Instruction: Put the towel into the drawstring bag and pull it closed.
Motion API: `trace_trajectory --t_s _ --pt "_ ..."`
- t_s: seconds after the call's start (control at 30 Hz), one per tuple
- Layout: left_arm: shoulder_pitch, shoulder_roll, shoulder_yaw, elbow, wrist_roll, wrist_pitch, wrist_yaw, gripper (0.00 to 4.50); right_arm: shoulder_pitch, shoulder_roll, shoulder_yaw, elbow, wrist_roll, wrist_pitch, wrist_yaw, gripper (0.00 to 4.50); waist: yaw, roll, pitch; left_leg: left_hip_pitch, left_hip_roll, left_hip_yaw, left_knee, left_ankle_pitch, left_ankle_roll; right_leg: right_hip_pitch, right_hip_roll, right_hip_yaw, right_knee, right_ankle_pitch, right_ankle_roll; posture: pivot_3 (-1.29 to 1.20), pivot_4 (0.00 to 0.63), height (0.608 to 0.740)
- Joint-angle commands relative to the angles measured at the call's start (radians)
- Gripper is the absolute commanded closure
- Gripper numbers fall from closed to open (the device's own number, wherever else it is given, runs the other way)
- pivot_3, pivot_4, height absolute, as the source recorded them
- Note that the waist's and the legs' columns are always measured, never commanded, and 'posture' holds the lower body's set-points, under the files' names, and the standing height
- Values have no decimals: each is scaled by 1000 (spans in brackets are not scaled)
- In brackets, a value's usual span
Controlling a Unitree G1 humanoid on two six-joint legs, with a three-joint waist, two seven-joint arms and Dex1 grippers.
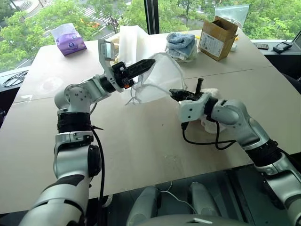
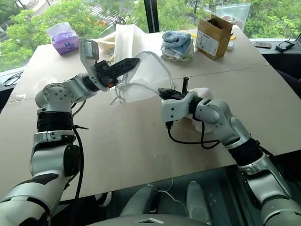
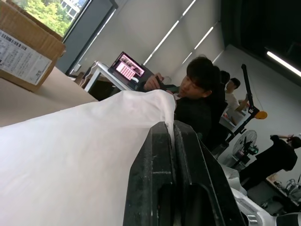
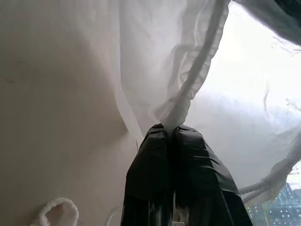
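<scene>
Both arms' fingers [image 4: 170,136] pinch the drawstring bag [image 1: 162,77] — opposite rim edges.

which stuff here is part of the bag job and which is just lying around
Job:
- drawstring bag, pinched by both hands
- towel, behind the right arm
- left hand
- right hand

Lying about:
- cardboard box
- light-blue towels
- purple tissue pack
- clear plastic bag
</scene>
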Motion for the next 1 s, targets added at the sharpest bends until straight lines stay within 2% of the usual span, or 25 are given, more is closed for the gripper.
trace_trajectory --t_s 0.03,0.37,0.53,0.6,0.63,0.7,0.83,0.9,1.0 --pt "-32 29 11 18 13 -28 -30 4500 -4 -37 -46 38 -35 -159 -97 4490 0 0 0 0 0 0 0 0 0 0 0 0 0 0 0 0 150 740" --pt "-43 38 7 55 52 -46 -65 4500 -50 -168 -20 270 -241 -580 -320 4490 0 0 0 0 0 0 0 0 0 0 1 1 0 0 0 0 150 740" --pt "-38 29 3 47 56 -42 -70 4500 -35 -132 -29 306 -139 -546 -248 4490 -4 0 0 1 0 0 0 0 -1 0 1 1 0 0 0 0 150 740" --pt "-32 19 0 35 51 -37 -67 4500 -25 -106 -42 268 -55 -480 -184 3792 -3 0 0 1 0 1 0 0 -1 0 1 1 0 0 0 0 150 740" --pt "-28 15 -1 29 49 -33 -66 4500 -23 -91 -46 244 -6 -447 -152 3631 -3 0 0 1 0 1 0 0 -1 0 1 1 0 0 0 0 150 740" --pt "-22 11 -6 20 48 -29 -69 4500 -16 -58 -49 187 120 -353 -64 2633 -3 0 0 1 0 1 0 0 -1 1 1 1 0 0 0 0 150 740" --pt "-19 11 -7 18 48 -21 -72 4500 7 -10 -49 16 361 -49 137 656 -1 0 0 1 1 0 0 0 -1 1 1 1 0 0 0 0 150 740" --pt "-18 9 -6 17 48 -19 -73 4500 -6 20 -57 -55 419 84 173 656 -1 0 0 1 1 0 0 0 -1 1 1 1 0 0 0 0 150 740" --pt "-12 1 -9 10 48 -18 -73 4500 -52 58 -48 -93 422 267 203 656 -1 0 0 1 1 -1 0 0 -1 1 1 1 1 0 0 0 150 740"
